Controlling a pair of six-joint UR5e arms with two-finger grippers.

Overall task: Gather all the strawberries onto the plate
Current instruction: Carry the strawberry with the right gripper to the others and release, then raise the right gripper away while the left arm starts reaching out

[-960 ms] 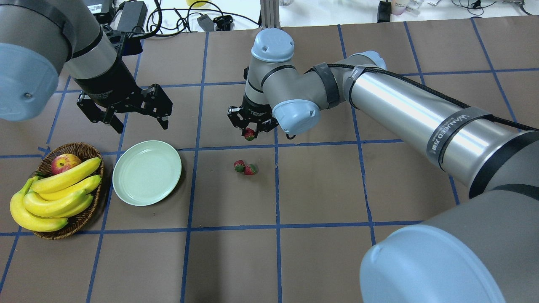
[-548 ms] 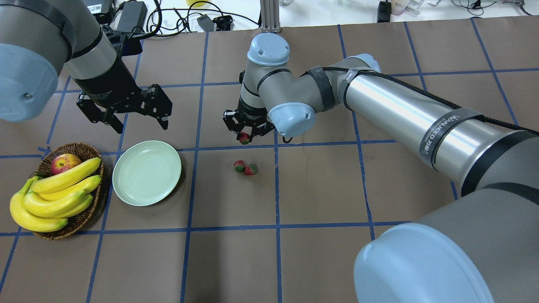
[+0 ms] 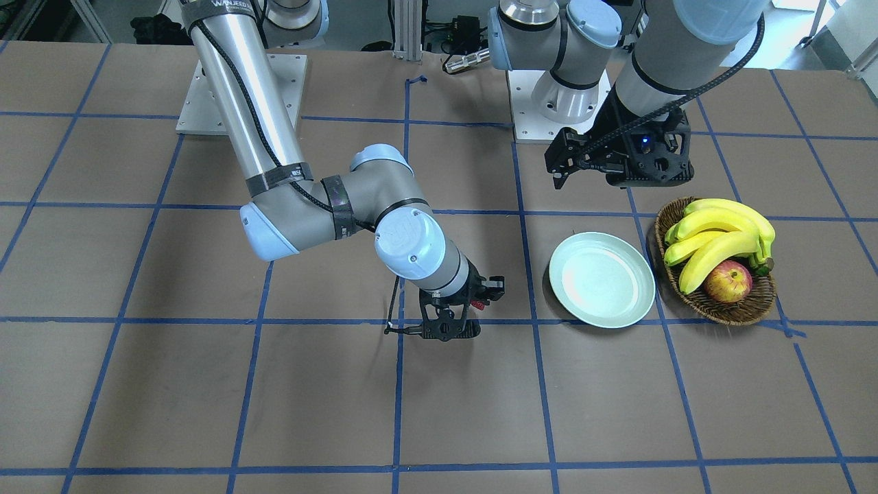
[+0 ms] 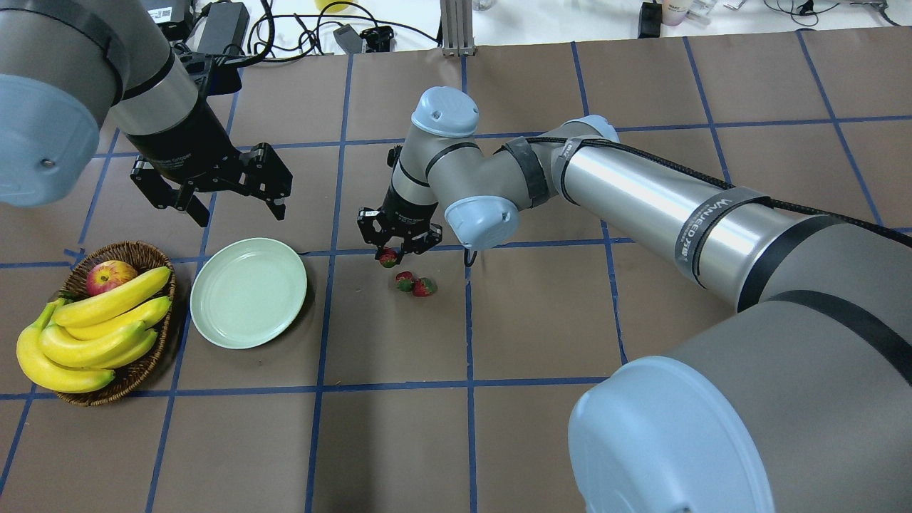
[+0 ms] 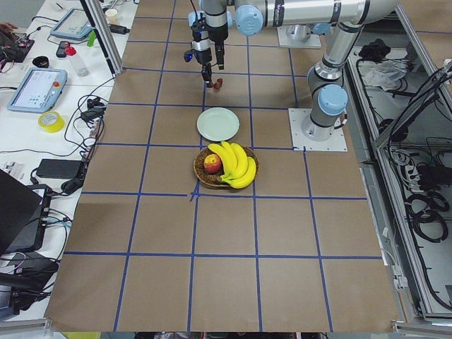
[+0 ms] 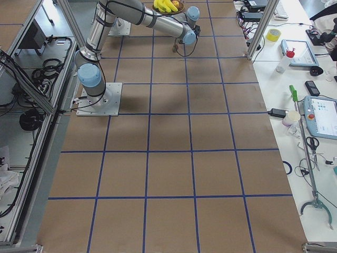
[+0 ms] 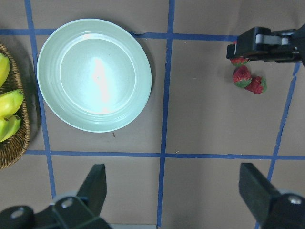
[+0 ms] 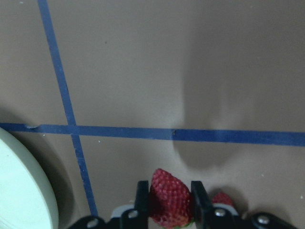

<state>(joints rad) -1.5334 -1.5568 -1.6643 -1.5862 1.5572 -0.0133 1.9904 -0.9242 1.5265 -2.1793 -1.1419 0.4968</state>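
My right gripper (image 4: 390, 255) is shut on a red strawberry (image 8: 170, 197) and holds it above the brown table, right of the plate. Two more strawberries (image 4: 415, 284) lie together on the table just below and right of that gripper, also seen as a pair of strawberries (image 7: 249, 80) in the left wrist view. The pale mint plate (image 4: 249, 293) sits bare beside the basket, and its rim (image 8: 24, 191) shows at the left of the right wrist view. My left gripper (image 4: 235, 206) hangs open above the plate's far side, holding nothing.
A wicker basket (image 4: 135, 256) with bananas (image 4: 92, 328) and an apple (image 4: 110, 276) stands left of the plate. Cables and a power brick (image 4: 224, 25) lie at the table's far edge. The right arm's big links (image 4: 641, 206) stretch over the table's right half.
My right gripper has carried its strawberry leftward and nearer, from beyond the blue line toward the plate, passing the two lying strawberries. The left arm has stayed still.
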